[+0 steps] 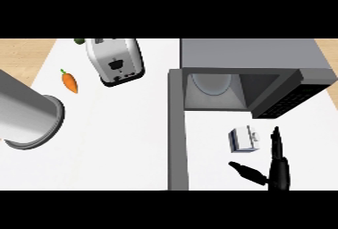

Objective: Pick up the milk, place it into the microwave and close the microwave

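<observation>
While right hand (278,172) hovers beside milk (243,138), fingers straight & holding nothing, a skewed grasp could tip it short of microwave (251,56).

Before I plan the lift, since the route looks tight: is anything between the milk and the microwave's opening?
Nothing visible. The milk stands on the counter just in front of the open microwave. The door is swung out to the milk's left, off that path.
</observation>
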